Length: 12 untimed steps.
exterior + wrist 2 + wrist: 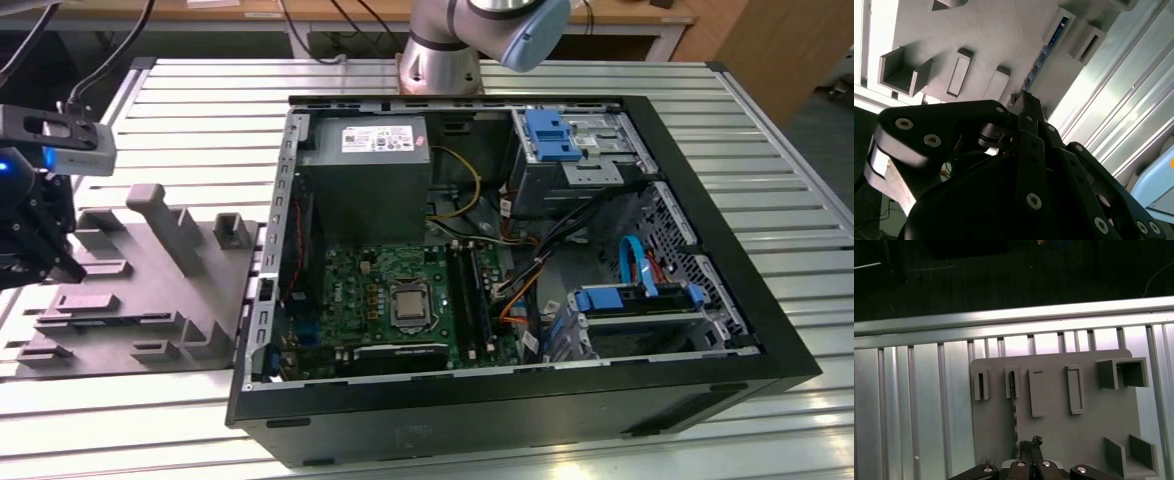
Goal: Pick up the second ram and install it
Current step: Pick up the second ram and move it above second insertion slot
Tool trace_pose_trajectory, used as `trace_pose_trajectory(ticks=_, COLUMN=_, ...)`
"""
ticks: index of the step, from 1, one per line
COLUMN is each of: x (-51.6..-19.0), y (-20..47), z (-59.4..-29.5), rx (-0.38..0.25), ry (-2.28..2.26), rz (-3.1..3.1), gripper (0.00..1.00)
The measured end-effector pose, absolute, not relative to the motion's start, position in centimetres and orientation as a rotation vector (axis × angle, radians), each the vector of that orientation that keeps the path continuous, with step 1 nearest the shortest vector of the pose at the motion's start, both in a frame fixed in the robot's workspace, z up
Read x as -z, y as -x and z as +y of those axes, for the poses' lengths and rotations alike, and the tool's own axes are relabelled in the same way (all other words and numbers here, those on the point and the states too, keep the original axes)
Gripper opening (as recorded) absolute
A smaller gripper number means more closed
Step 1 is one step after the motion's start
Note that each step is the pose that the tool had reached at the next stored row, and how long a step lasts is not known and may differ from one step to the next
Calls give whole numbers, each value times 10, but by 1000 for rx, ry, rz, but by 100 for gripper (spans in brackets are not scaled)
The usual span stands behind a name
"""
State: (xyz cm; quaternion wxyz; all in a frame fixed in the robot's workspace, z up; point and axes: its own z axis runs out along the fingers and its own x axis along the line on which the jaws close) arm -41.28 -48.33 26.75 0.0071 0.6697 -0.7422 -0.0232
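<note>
The second ram (1043, 52) is a thin dark strip standing on edge on the grey fixture (984, 35), with its far end in a narrow slot. In the first wrist view the second ram (1016, 415) runs straight from that slot toward my fingers. My gripper (1027, 99) is shut, with its fingertips meeting, and my gripper (1031, 444) sits well above the fixture (1054, 440). In the exterior view my gripper (34, 250) hangs over the fixture (147, 290) at that view's far left, away from the open computer case (521, 400).
The case lies open with the motherboard (387, 300) in its middle, the power supply (363, 170) behind it and blue drive bays (554, 135) toward the exterior view's right. Grey upright posts (160, 225) rise from the fixture. The arm's base (441, 60) stands behind the case on the slatted metal table (160, 400).
</note>
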Motion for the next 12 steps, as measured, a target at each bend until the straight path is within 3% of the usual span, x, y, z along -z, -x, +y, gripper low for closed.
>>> trace_pose_trajectory(ticks=12, x=-255, y=419, z=-486, rx=72, ry=-2096, rz=-2320, gripper=10)
